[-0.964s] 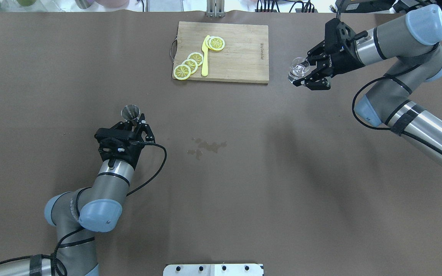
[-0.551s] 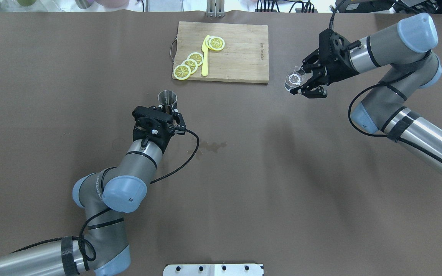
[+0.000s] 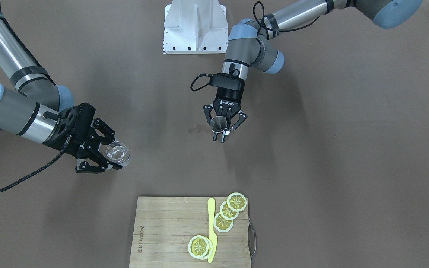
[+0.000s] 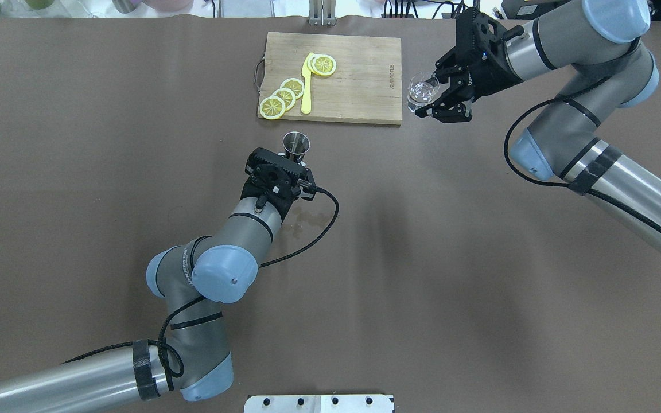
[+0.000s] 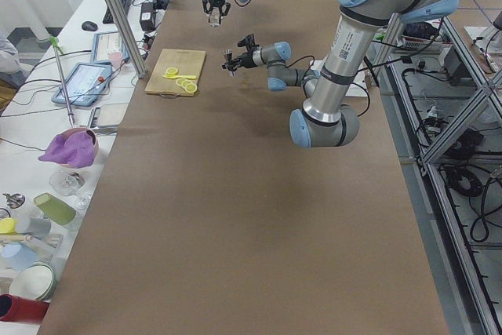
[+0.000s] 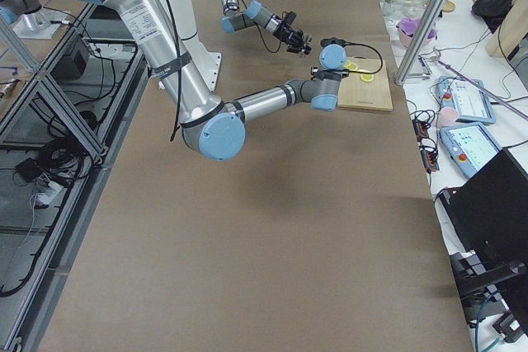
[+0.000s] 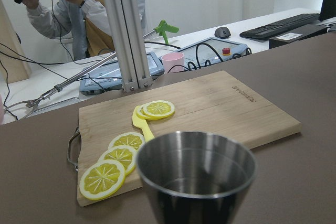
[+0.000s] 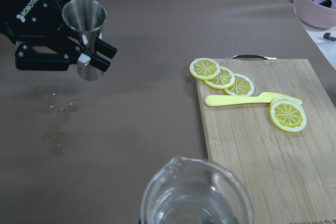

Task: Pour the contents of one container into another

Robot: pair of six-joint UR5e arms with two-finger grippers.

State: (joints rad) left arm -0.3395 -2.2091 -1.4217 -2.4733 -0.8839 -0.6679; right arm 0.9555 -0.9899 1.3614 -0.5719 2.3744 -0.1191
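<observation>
The steel jigger (image 4: 296,143) is held at its narrow waist by my left gripper (image 4: 298,159), shut on it, above the table just in front of the cutting board. It stands upright with its open cup (image 7: 197,177) up, and also shows in the right wrist view (image 8: 84,17) and the front view (image 3: 218,124). The clear glass (image 4: 421,92) sits in my right gripper (image 4: 429,92), shut on it, in the air by the board's right edge. Clear liquid shows in the glass (image 8: 197,198). Glass and jigger are well apart.
A wooden cutting board (image 4: 359,86) at the table's far middle carries several lemon slices (image 4: 284,96) and a yellow knife (image 4: 307,86). Wet spots (image 3: 196,129) mark the brown cloth under the left arm. A white mount (image 3: 194,28) is at the robot's base.
My left arm has carried the jigger right and away from the robot, towards the board. My right arm has carried the glass left, up to the board's right edge.
</observation>
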